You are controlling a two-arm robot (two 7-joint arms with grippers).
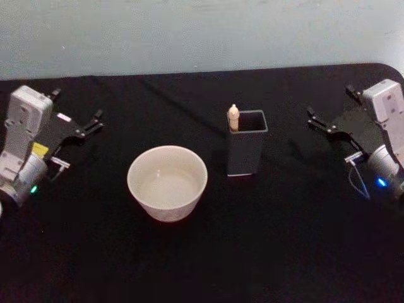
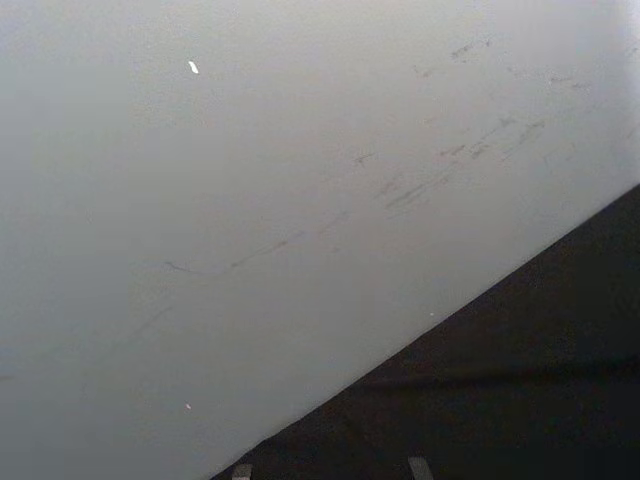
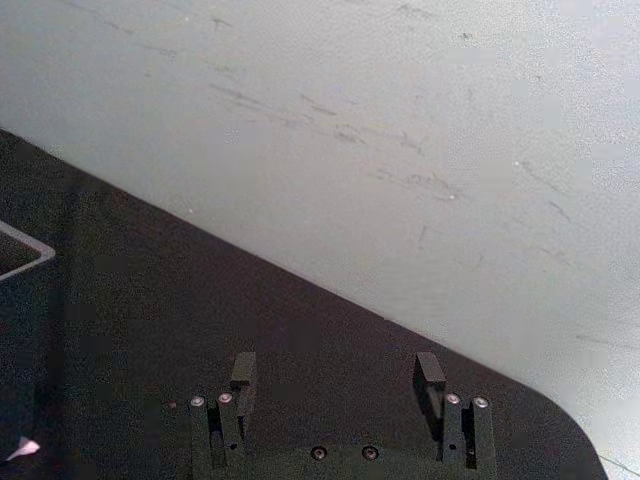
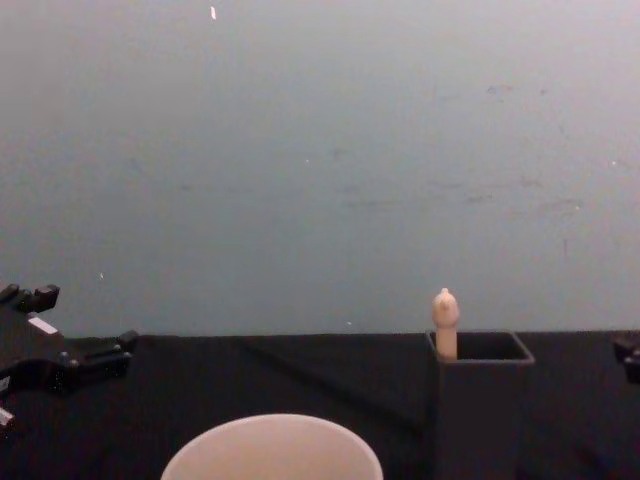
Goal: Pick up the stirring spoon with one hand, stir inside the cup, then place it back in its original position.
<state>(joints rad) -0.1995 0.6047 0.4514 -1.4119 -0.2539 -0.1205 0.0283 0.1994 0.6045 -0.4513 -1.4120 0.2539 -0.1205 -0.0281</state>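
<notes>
The stirring spoon point(image 1: 233, 118) stands nearly upright in a dark grey square holder point(image 1: 245, 154). Its long axis runs close to vertical, with the cream knob of the handle pointing up and poking above the rim. It leans against the holder's far corner on the robot's left. The shaft and bowl are hidden inside the holder.

The cup point(image 1: 167, 183) sits on the black counter point(image 1: 284, 252), just left of the holder and a little nearer the robot, apart from it.

The left gripper point(image 1: 96, 121) is held well above the counter at the far left. Its arm lies flat and angles inward and away from the robot. Its fingers point(image 2: 420, 466) are apart and hold nothing.

The right gripper point(image 1: 312, 118) sits at the far right in a mirrored pose, angled inward toward the middle. Its two fingers point(image 3: 243, 372) are spread wide with bare counter between them. A corner of the holder's rim shows at the edge of the right wrist view.

The spoon is well apart from both pairs of fingers. It is somewhat nearer the right gripper, and the cup is nearer the left.
</notes>
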